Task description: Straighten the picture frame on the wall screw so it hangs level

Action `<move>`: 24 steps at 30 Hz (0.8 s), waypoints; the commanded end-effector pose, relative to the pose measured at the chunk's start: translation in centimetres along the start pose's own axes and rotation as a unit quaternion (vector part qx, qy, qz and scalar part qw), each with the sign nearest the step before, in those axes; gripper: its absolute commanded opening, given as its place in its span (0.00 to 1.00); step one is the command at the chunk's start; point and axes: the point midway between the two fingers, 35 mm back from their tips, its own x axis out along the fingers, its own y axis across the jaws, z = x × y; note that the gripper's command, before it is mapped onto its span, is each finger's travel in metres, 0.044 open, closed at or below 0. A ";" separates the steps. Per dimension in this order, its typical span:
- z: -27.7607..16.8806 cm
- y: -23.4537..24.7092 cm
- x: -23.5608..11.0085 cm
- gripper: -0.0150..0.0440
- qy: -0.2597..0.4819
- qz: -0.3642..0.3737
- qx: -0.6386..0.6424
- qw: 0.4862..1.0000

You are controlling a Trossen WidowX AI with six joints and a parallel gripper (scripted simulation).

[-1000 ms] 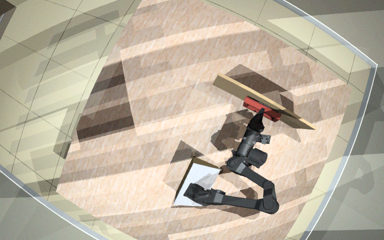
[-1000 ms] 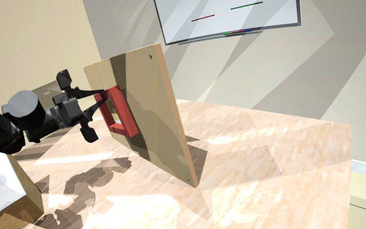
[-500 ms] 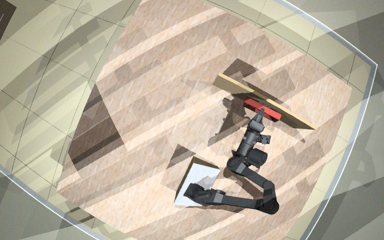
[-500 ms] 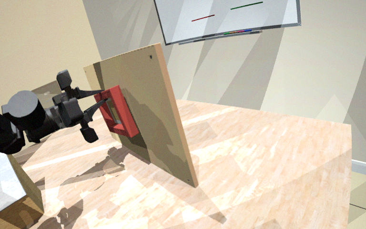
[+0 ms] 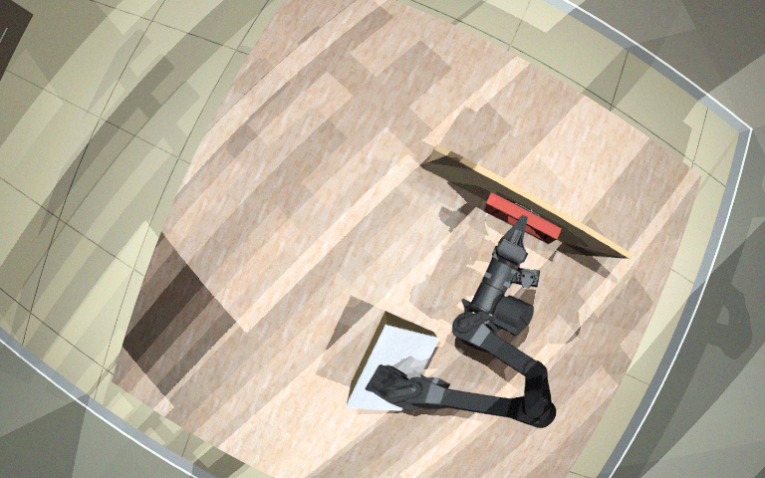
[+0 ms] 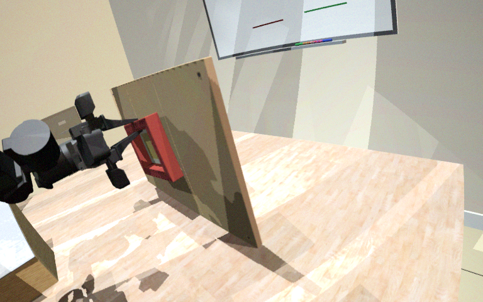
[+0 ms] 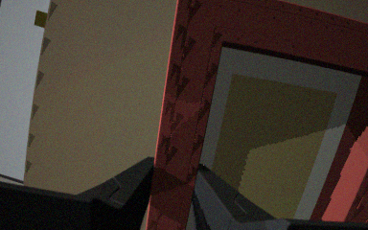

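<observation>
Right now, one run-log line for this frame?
end effector: shut on red picture frame top rail | frame: against wall panel, tilted in wrist view | screw: hidden | released: no

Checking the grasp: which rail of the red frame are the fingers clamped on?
The top rail: the gripper pinches it, one finger above, one inside the opening. The other three rails are untouched.
</observation>
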 end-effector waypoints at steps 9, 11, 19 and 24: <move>0.6 0.6 0.0 0.25 -0.001 0.010 0.002 1.000; 0.7 0.6 0.0 0.25 -0.001 0.010 0.002 1.000; 0.7 0.6 0.0 0.25 -0.001 0.010 0.002 1.000; 0.7 0.4 0.0 0.25 -0.001 0.010 0.002 1.000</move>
